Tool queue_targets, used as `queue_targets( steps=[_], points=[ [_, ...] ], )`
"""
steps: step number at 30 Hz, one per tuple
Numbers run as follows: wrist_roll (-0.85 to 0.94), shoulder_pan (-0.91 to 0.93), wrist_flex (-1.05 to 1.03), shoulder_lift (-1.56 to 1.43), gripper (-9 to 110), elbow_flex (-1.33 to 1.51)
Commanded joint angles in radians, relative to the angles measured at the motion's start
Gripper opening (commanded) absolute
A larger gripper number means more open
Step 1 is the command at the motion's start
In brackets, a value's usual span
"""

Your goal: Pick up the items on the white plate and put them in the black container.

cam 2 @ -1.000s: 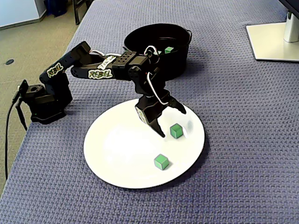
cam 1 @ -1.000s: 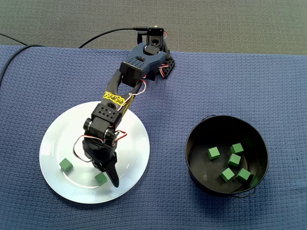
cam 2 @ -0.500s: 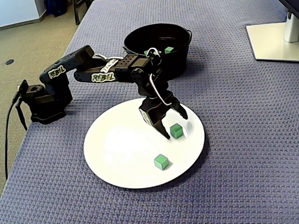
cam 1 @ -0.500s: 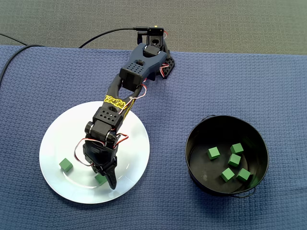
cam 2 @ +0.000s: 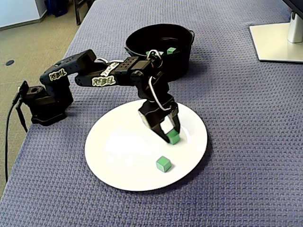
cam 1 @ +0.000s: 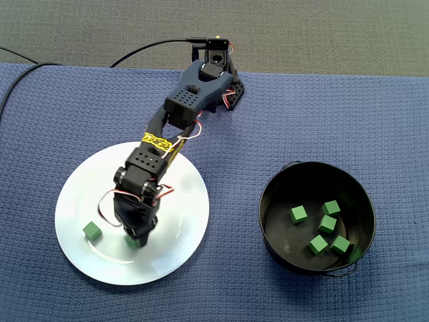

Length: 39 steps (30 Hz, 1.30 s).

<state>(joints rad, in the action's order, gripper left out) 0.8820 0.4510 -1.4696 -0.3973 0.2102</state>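
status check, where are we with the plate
Gripper shut on one green cube, not yet lifted off the plate. Second cube loose beside it. Nothing between plate and pot.

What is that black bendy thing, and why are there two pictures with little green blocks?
It is a small robot arm. One end is fixed to the table, and the other end has a two-finger gripper, a bit like a claw.

Both pictures show the same moment. One camera looks straight down, and the other looks across the table from the side.

A blue cloth covers the table. On it are a white plate and a black container.

The gripper is closed on a green cube on the plate. As far as I can tell, it has not yet lifted it. A second cube lies loose on the plate nearby. Five more cubes are already in the container.
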Motion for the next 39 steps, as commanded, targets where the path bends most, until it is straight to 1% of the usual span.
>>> queue_targets(
  steps=[1, 3, 6, 9, 12, 16, 18, 21, 23, 25, 27, 30, 34, 36, 39],
  points=[
    [-0.078, 0.1, -0.118, -0.175, 0, 0.002],
    [-0.166, 0.164, -0.101, -0.291, 0, 0.103],
    [-0.356, 0.261, -0.028, -0.506, 0, 0.229],
    [-0.511, 0.304, 0.041, -0.758, 0, 0.316],
    [-0.577, 0.253, 0.077, -1.012, 0, 0.36],
    [-0.598, 0.064, 0.172, -1.285, 0, 0.373],
    [-0.552, -0.078, 0.258, -1.385, 0, 0.39],
    [-0.465, -0.342, 0.371, -1.496, 0, 0.443],
    [-0.36, -0.541, 0.486, -1.548, 0, 0.555],
    [-0.273, -0.693, 0.583, -1.563, 0, 0.672],
    [-0.176, -0.796, 0.687, -1.565, 0, 0.81],
    [-0.114, -0.893, 0.792, -1.546, 0, 1.0],
    [-0.04, -0.969, 0.848, -1.479, 0, 1.227],
    [-0.035, -0.991, 0.937, -1.428, 0, 1.344],
    [-0.051, -1.008, 1.023, -1.313, 0, 1.445]
  ],
)
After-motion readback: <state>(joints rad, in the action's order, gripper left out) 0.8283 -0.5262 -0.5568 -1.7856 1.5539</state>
